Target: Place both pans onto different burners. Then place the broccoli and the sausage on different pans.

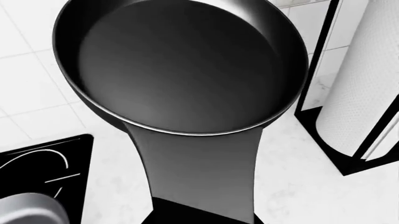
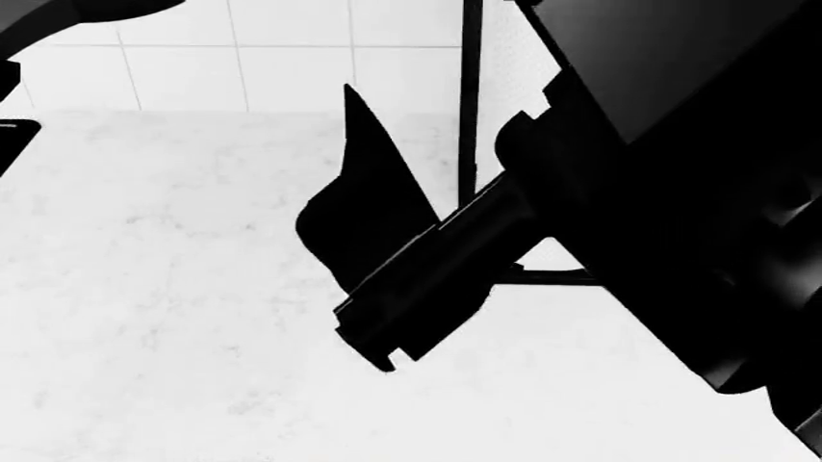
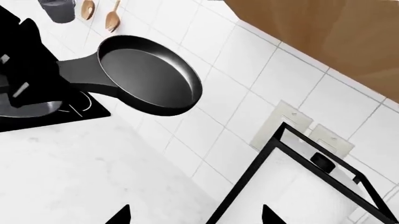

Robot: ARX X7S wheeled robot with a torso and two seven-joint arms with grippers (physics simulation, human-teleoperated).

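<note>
The left gripper (image 3: 22, 88) held a pan (image 3: 149, 79) by its handle, lifted clear of the counter (image 3: 74, 172) with the bowl tilted toward the tiled wall (image 3: 224, 88). In the left wrist view the pan (image 1: 181, 60) filled most of the frame, its handle running back toward the camera where the fingers clamped it (only a dark sliver of them showed at the bottom edge). Below the handle, at about 8 o'clock, lay a corner of the cooktop (image 1: 44, 168) with part of a burner (image 1: 53, 156) ring printed on it, and the pale rim of a second pan (image 1: 28, 210) sat at that same corner. In the right wrist view that second pan (image 3: 34, 109) rested on the cooktop (image 3: 62, 116), under the left arm. A paper towel roll (image 1: 367, 84) in a black wire holder (image 1: 318, 65) stood at 3 o'clock of the held pan, near but apart. The right gripper (image 3: 196, 218) showed only two dark fingertips (image 3: 118, 217) set well apart, with nothing between them. From the head, a dark arm blocked most of the view; I could not tell more there. Wooden spoons (image 3: 100, 14) hung on the wall at 11 o'clock.
</note>
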